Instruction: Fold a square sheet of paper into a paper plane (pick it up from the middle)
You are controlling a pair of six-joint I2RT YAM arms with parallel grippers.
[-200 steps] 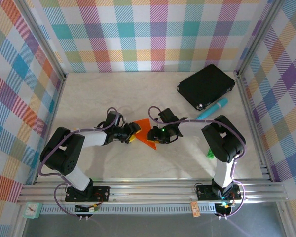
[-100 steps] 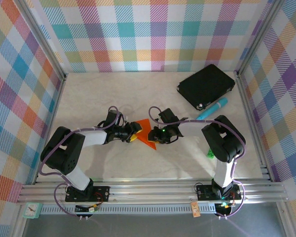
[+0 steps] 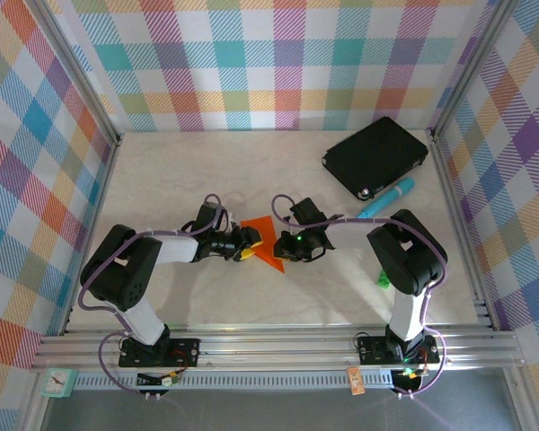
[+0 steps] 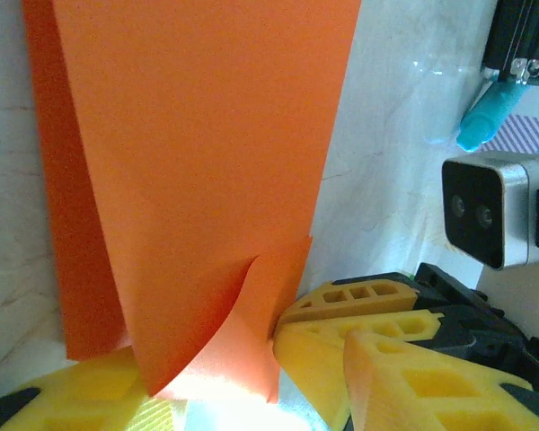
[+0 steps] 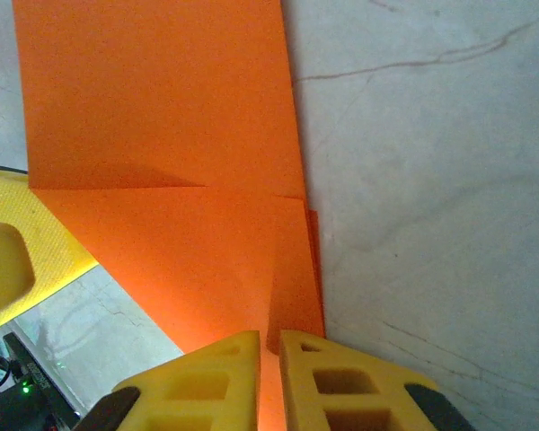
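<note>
- We see the orange sheet of paper about mid-table, slightly to the near side, between the two grippers.
- It is partly folded: the right wrist view shows a straight crease across it and overlapping layers along its edge.
- The right gripper is pinched down on one edge of the sheet. Its yellow fingers stand almost together, with only a thin strip of paper between them.
- The left gripper meets the sheet from the left side. In its wrist view the jaws stand apart at a middling width, not clamped.
- One end of the sheet reaches in between those left jaws, and one yellow finger lies under the paper.
- A small flap of the paper curls up at that end, just beside the right gripper's fingertips.
- We cannot tell whether the sheet lies flat on the pale marbled table or is raised a little off it.
- A black rectangular pad lies at the far right of the table, well apart from the sheet.
- A teal marker lies just near of the pad.
- A small green block sits at the right, close beside the right arm.
</note>
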